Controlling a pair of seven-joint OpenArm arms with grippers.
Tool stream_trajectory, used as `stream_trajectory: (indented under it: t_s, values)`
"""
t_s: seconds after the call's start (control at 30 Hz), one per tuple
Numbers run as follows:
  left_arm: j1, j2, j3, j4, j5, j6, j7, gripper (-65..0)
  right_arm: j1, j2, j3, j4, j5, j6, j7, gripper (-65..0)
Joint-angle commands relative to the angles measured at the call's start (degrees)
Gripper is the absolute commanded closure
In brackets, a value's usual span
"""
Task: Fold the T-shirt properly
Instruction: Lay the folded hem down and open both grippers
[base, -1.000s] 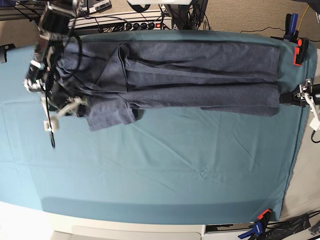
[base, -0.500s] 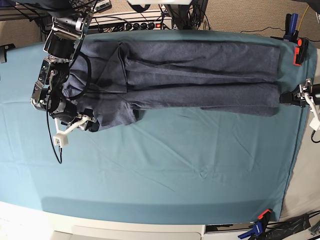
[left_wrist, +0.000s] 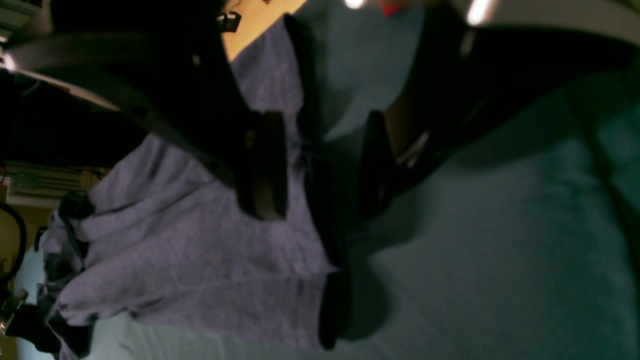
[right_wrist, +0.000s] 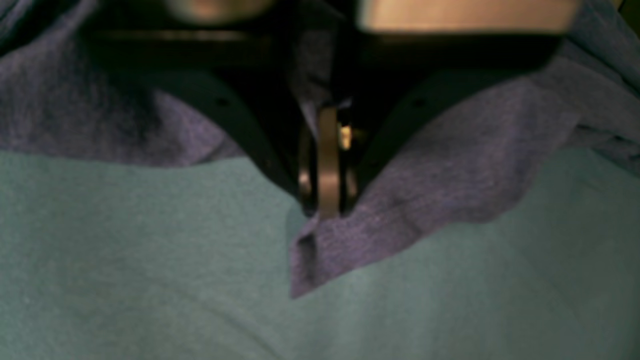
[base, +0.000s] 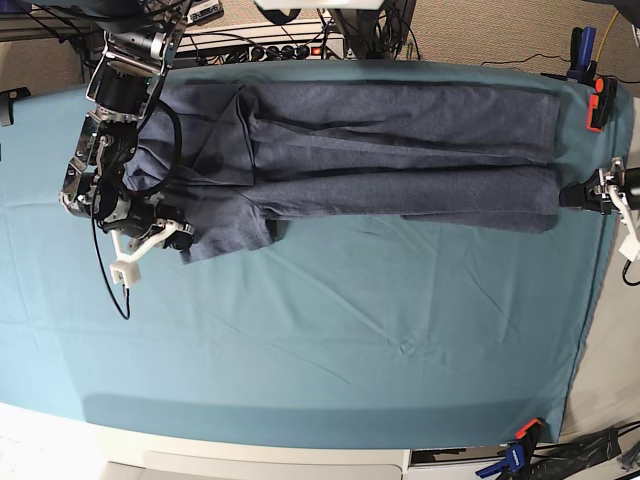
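Teal cloth (base: 330, 330) covers the tabletop, and across its near half we see it bare and lightly creased. Beyond that, from about 9 o'clock to 3 o'clock in the base view, lies the T-shirt (base: 400, 150), slate-blue, stretched lengthwise along the far edge with its layers folded over one another.

Compared with a second ago, we find the right gripper (base: 172, 232) lower and at the shirt's near corner at 9 o'clock; its jaws, spread then, are now pressed together on the fabric. In the right wrist view the right gripper (right_wrist: 325, 200) pinches a pointed flap of the T-shirt (right_wrist: 450, 165) just above the cloth. The right arm reaches down from the far left corner, bent over the sleeve end.

At 3 o'clock the left gripper (base: 605, 192) has not moved: it sits at the shirt's other end, raised above the tabletop. In its wrist view the left gripper (left_wrist: 320, 165) stands partly open astride the T-shirt (left_wrist: 200, 240) edge, holding nothing we can see.

Orange clamps (base: 598, 100) grip the cloth at the far right corner.
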Motion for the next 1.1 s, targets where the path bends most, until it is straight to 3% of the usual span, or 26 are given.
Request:
stream_trajectory:
  t_s: [0.0, 0.13, 0.23, 0.63, 1.07]
  values:
    - [-1.0, -1.9, -0.4, 0.7, -1.2, -0.3, -0.6, -26.2, 0.6, 0.6, 0.0, 0.8, 1.3, 1.6, -2.4, 0.0]
    - [-1.0, -1.9, -0.4, 0.7, -1.2, -0.3, -0.6, -26.2, 0.0, 0.6, 0.0, 2.4, 10.3, 6.8, -7.5, 0.0]
    - [-1.0, -1.9, -0.4, 0.7, -1.2, -0.3, -0.6, -26.1, -2.0, 0.6, -0.1, 5.9, 13.5, 8.1, -8.3, 0.0]
    - [-0.9, -1.9, -0.4, 0.7, -1.2, -0.3, -0.6, -26.0, -19.6, 0.6, 0.0, 32.6, 13.9, 9.8, -7.9, 0.0]
    - [-1.0, -1.9, -0.4, 0.7, -1.2, -0.3, -1.0, -26.0, -35.9, 0.7, 0.0, 46.0, 14.1, 11.1, -7.5, 0.0]
